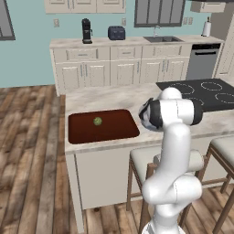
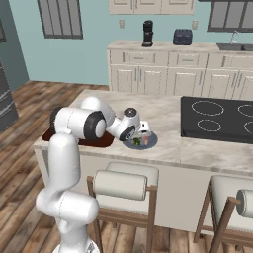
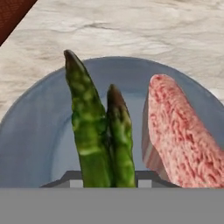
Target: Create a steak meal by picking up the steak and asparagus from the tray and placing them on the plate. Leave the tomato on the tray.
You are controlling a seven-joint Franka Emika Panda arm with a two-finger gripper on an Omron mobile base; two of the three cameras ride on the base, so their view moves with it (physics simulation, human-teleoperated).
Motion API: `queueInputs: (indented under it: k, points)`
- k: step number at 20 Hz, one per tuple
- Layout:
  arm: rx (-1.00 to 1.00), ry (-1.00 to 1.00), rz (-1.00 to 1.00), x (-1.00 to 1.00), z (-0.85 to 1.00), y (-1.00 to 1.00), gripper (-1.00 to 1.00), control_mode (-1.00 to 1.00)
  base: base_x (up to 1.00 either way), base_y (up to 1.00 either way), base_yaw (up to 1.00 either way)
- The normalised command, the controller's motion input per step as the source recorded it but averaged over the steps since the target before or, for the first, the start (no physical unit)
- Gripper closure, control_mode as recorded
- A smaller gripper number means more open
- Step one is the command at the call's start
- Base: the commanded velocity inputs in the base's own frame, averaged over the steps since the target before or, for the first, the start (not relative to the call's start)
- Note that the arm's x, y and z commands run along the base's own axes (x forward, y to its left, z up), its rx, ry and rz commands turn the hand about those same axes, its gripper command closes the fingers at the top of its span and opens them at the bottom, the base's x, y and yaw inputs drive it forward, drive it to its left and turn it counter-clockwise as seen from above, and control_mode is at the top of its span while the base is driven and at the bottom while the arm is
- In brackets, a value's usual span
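left base view: only the tomato [image 1: 98, 121] lies on the tray [image 1: 82, 132], as it should. right base view: gripper [image 2: 143, 136] low over the plate [image 2: 154, 142]. hand view: jaws clamped on the asparagus [image 3: 98, 131] over the plate, beside the steak [image 3: 179, 131]; a careless release could roll it off or nudge the steak.

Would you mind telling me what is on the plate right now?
On the plate the steak lies beside the asparagus, whose lower end is clamped in the shut tool. The plate's near part is hidden.
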Motion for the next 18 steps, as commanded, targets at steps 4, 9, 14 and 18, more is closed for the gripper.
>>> queueInputs:
  k: [4, 9, 14, 18]
  points:
    - [0.00, 0.01, 0.01, 0.22, -0.22, 0.00, 1.00, -1.00, 0.00, 0.00, 0.00]
    - [0.00, 0.02, 0.00, 0.00, -0.10, 0.00, -1.00, -1.00, 0.00, 0.00, 0.00]
    - [0.00, 0.01, 0.00, -0.12, 0.03, 0.00, -1.00, -1.00, 0.00, 0.00, 0.00]
    - [0.00, 0.00, 0.00, -0.19, 0.23, 0.01, -1.00, -1.00, 0.00, 0.00, 0.00]
